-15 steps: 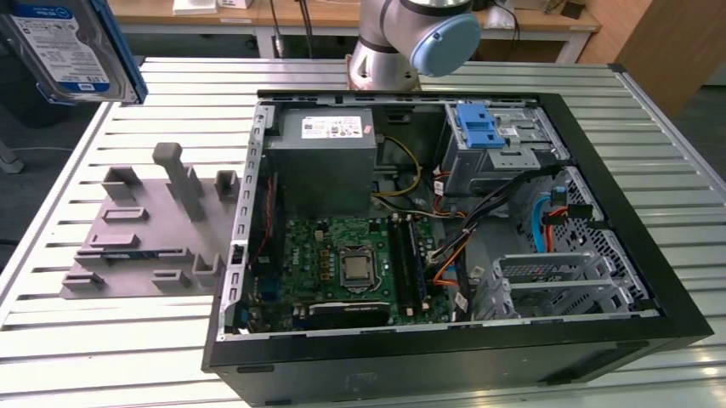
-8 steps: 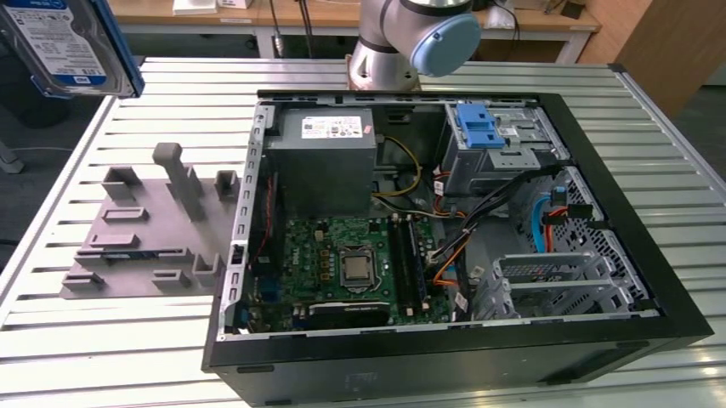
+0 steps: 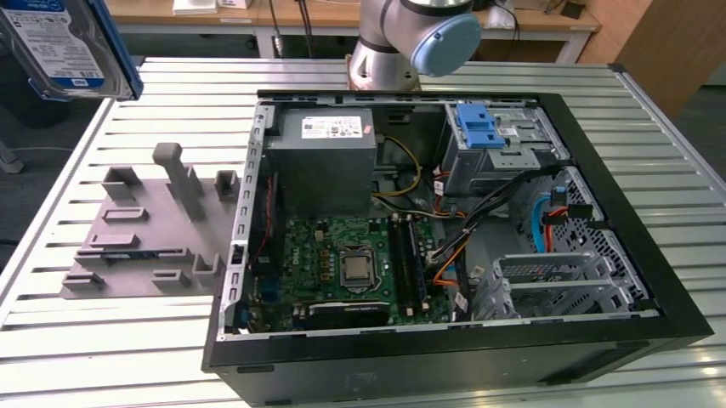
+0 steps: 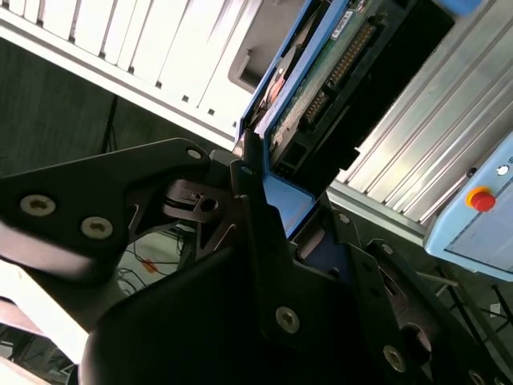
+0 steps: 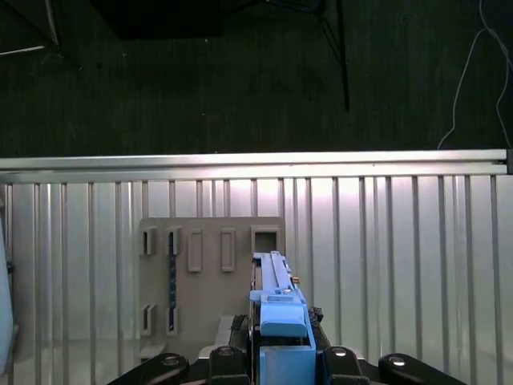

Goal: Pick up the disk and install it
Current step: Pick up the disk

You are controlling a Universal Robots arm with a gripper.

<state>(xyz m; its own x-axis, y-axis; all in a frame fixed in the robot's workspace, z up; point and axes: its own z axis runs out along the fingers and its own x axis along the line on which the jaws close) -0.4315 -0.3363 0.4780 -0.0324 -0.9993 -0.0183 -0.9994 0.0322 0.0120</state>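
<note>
Blue-framed, the disk (image 3: 63, 42) is clamped between the pincer's (image 5: 282, 357) black fingers (image 4: 255, 200), held up off the slatted table (image 5: 401, 257). Below the pincer lies a grey slotted plate (image 5: 212, 273), one slot holding a dark strip (image 5: 171, 277). Beyond the plate, farther from the pincer, an open computer case (image 3: 635, 195) holds a power supply (image 3: 323, 161), motherboard (image 3: 352, 263), cables (image 3: 499, 200) and a blue-latched drive cage (image 3: 482, 127).
</note>
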